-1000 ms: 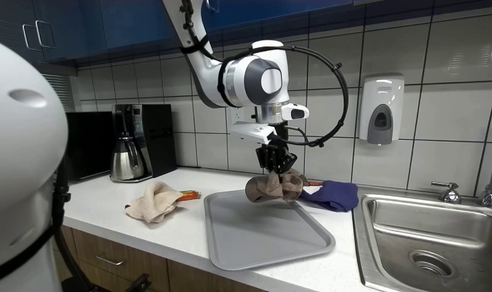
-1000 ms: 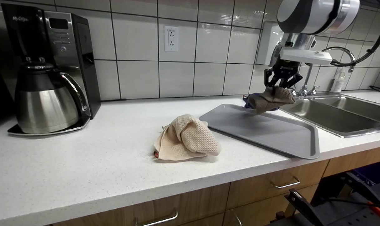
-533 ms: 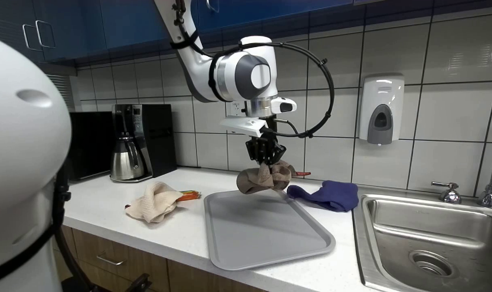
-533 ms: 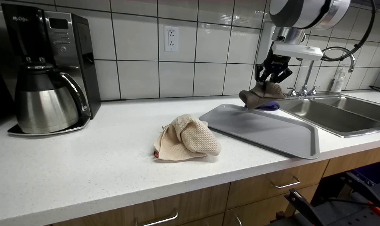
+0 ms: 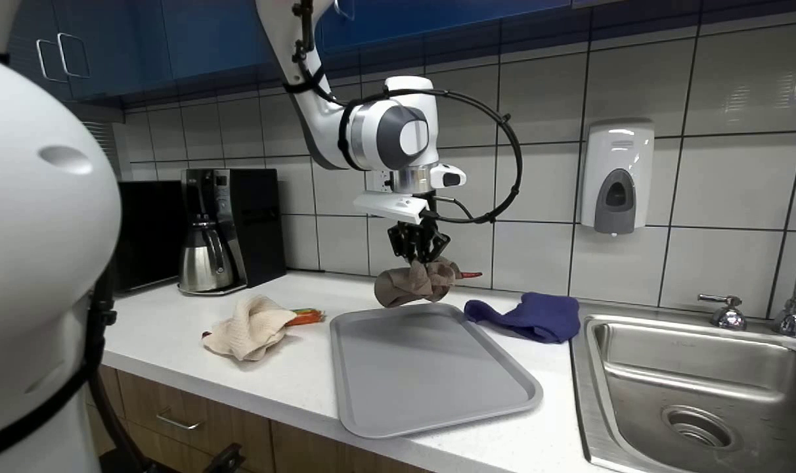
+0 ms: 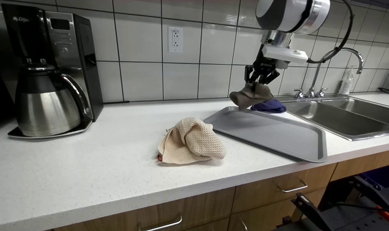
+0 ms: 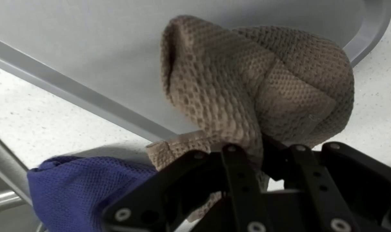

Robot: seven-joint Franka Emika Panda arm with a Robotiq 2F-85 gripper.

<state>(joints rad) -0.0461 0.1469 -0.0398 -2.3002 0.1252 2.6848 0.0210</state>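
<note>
In an exterior view, my gripper (image 5: 422,261) is clamped on the brown cloth (image 5: 403,286), suspended above the gray tray (image 5: 431,384) near its wall-side edge; only here a red tip (image 5: 471,274) protrudes. An exterior view alone shows the pump bottle (image 6: 347,83). In the wrist view, coarse weave suggests a light, soft, low-slip load; grip its bunched middle.

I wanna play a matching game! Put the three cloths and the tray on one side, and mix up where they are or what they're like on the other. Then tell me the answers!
Things:
1. brown cloth
2. purple cloth
3. pale cloth
4. gray tray

Where or how:
A. lying flat, with a raised rim
B. pinched in the gripper
C. on the counter, between the coffee maker and the gray tray
D. between the gray tray and the sink

Right pairs: 1-B, 2-D, 3-C, 4-A
</note>
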